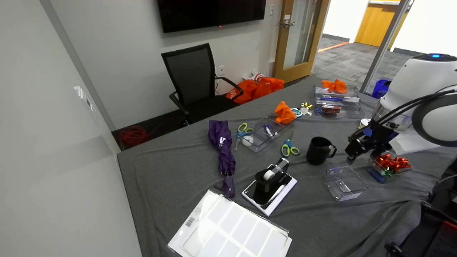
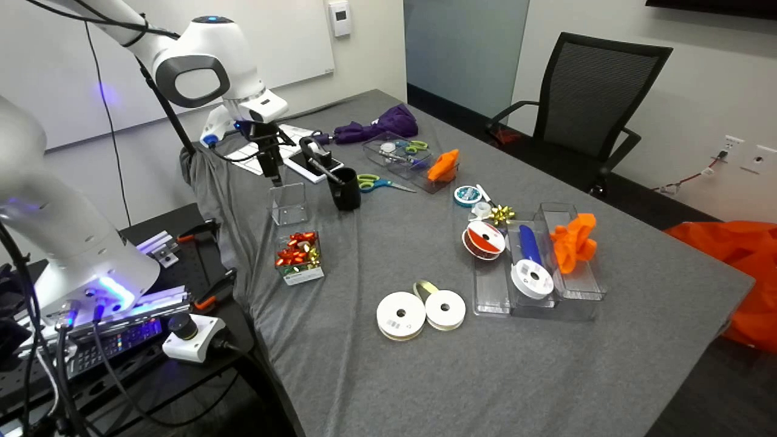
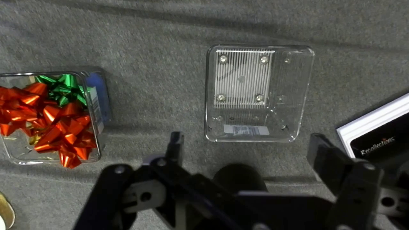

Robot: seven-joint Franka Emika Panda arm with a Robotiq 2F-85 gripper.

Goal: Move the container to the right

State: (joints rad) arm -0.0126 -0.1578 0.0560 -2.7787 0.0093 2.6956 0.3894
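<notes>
Grey-clothed worktop (image 2: 376, 370) had a whiteboard (image 2: 303, 48) beyond one end edge. Panda arm (image 2: 209, 67) reached in over the robot-side edge; mesh-back office chair (image 1: 194, 75) stood off the edge opposite. Purple umbrella (image 1: 221, 142) lay toward the whiteboard/chair-side corner, gridded white sheets (image 1: 232, 228) toward the whiteboard/robot-side corner. Clear organizer (image 2: 491, 294) sat near the chair-side edge, well away from the whiteboard end; compartment tray (image 1: 264, 144) was farther up the same edge. Recollections-marked pack (image 3: 377, 145) carried a black tape dispenser (image 1: 264, 184).

Gripper (image 3: 246, 136) was released, fingers (image 3: 321, 150) spread wide, hanging above the robot-side part. Clear bow box (image 3: 19, 148) stood near the robot-side edge, red and green bows (image 3: 65, 127) inside. Clear plastic container (image 3: 241, 81) stood rim up near that edge too, between bow box and pack; in the wrist view it showed just past the gap between the fingertips. Black mug (image 1: 317, 151) was just beside it, toward the chair-side edge. Green-and-blue scissors (image 1: 287, 144) lay between mug and tray. Two ribbon spools (image 2: 391, 306) lay well apart from the whiteboard end, gold bow (image 2: 501, 214) just beside the organizer.
</notes>
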